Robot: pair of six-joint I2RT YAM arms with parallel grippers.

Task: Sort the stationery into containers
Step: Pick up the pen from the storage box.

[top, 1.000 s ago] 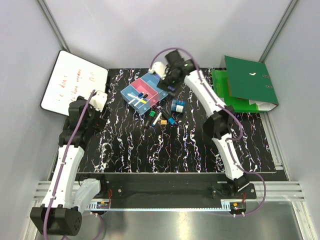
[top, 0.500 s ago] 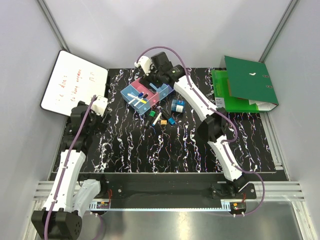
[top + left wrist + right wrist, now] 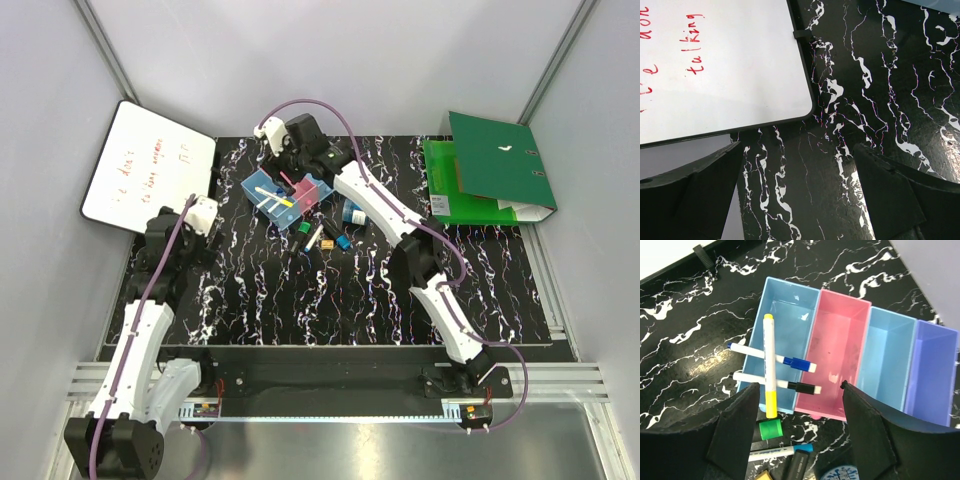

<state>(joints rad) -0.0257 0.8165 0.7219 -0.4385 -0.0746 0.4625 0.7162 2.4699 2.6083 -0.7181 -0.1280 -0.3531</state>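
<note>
Right hand | spread apart, empty | containers directly beneath it

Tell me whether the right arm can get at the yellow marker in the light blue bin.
Probably yes: the right gripper hangs open just above the bin, and the yellow marker lies uppermost there, with nothing covering it.

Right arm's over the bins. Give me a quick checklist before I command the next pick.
1. Right gripper open, empty: ok.
2. Left gripper open, beside the whiteboard: ok.
3. Markers seated inside the light blue bin: not ok; yellow-capped marker and two others lie across its rims.
4. Table stationery all sorted: not ok; green piece and loose blue-capped marker lie beside the bins.
5. Blue roll reachable: cannot tell; the arm partly covers it.
</note>
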